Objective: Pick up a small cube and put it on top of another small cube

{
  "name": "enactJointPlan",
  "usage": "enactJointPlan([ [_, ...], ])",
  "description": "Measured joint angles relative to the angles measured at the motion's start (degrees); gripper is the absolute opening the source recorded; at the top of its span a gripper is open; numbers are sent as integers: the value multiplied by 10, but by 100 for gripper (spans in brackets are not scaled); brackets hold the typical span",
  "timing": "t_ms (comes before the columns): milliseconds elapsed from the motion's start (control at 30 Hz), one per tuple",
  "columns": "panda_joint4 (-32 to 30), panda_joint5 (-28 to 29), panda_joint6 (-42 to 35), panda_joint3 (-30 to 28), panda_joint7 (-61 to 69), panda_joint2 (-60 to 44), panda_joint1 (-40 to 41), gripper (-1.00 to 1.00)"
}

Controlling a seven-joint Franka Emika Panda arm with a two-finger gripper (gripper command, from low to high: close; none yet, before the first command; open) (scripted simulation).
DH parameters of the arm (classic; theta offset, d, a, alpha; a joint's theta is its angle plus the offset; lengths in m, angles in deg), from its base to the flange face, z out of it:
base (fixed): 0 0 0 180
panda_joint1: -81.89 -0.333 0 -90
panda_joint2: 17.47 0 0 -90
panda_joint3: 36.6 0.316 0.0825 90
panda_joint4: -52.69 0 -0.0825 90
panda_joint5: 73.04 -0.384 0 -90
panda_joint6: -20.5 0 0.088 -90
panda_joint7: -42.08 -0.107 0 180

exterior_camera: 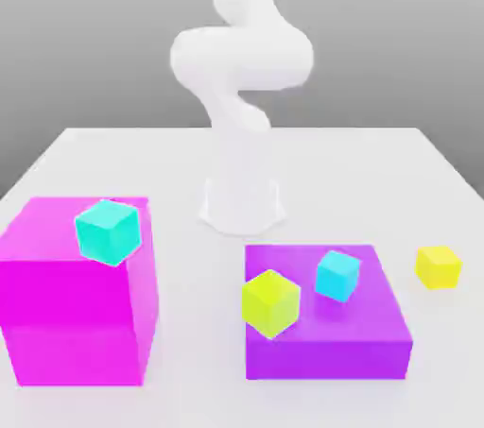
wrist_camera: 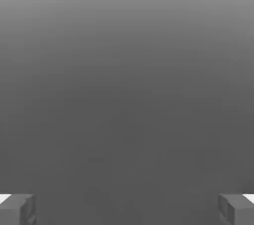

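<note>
The small cube [exterior_camera: 439,266] is a plain golden-yellow block, warm in tone with no green in it, its top face a shade brighter than its sides. It sits directly on the white table [exterior_camera: 85,157], at the exterior view's right, just beside the low purple block [exterior_camera: 326,341] but not touching it. The turquoise cube [exterior_camera: 108,231] — cyan leaning toward green — rests on the top of the tall magenta block [exterior_camera: 76,322] at the exterior view's left, turned at an angle to the block's edges.

On the low purple block stand two more small cubes: a lime, greenish-yellow cube [exterior_camera: 270,302] at its near corner and a bluer sky-cyan cube [exterior_camera: 337,275] beside it, apart from each other.

The white arm [exterior_camera: 241,58] rises from its base at the middle of the table, behind the blocks. In the hand view the gripper [wrist_camera: 127,209] has its two grey fingers [wrist_camera: 17,209] set wide apart, nothing between them — only plain grey background ahead. None of the cubes lies near the gripper there; both task cubes sit well away from it.
</note>
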Motion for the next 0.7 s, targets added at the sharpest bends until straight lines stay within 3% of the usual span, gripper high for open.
enactJointPlan([
  [700,-105,90,120,20,485,-221,-221,0],
])
